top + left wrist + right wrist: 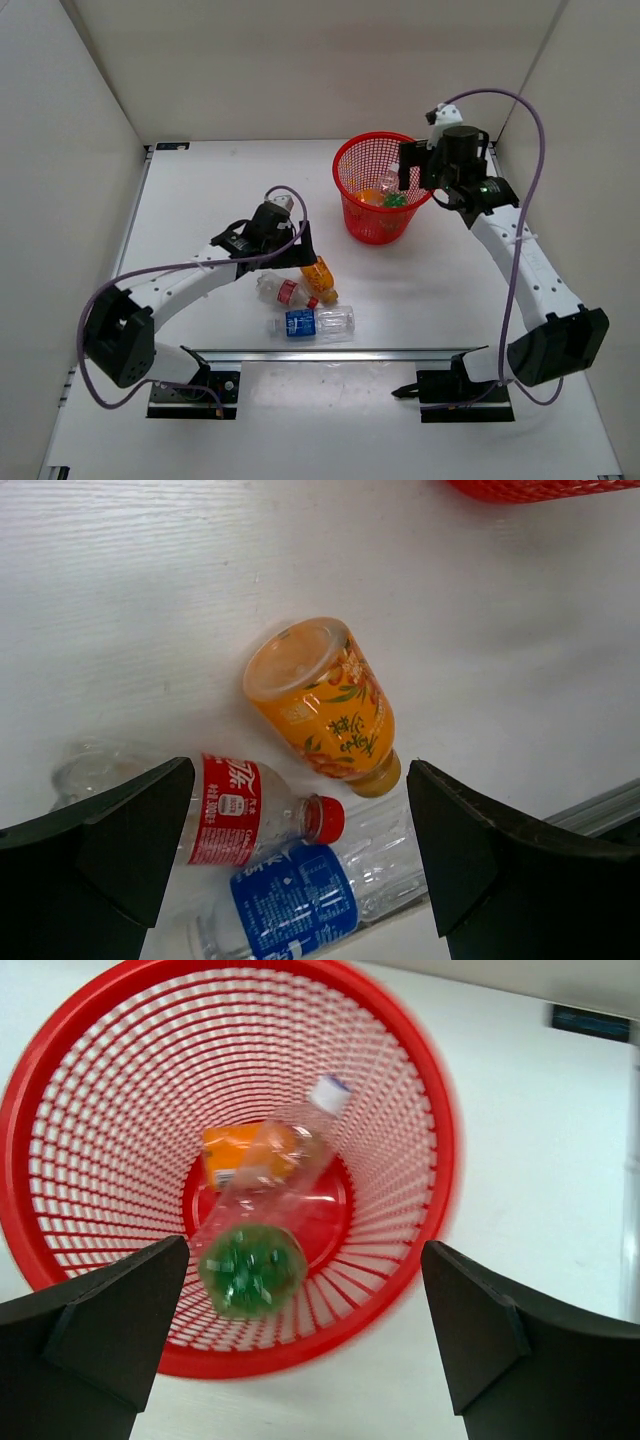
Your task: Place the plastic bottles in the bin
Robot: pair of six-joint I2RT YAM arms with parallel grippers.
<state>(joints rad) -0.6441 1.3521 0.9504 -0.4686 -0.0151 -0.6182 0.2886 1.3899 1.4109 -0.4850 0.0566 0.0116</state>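
White-walled table (200, 180), bin (372, 226) near far-right corner; left pincer (300, 768) and right pincer (305, 1248) agape.

Top camera overlooks the table (200, 180); left wrist close above bottles (320, 705); right wrist above the bin (100, 1110)

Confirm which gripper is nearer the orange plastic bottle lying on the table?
Left. Left gripper hangs open above the orange plastic bottle; right gripper is over the round red mesh bin.
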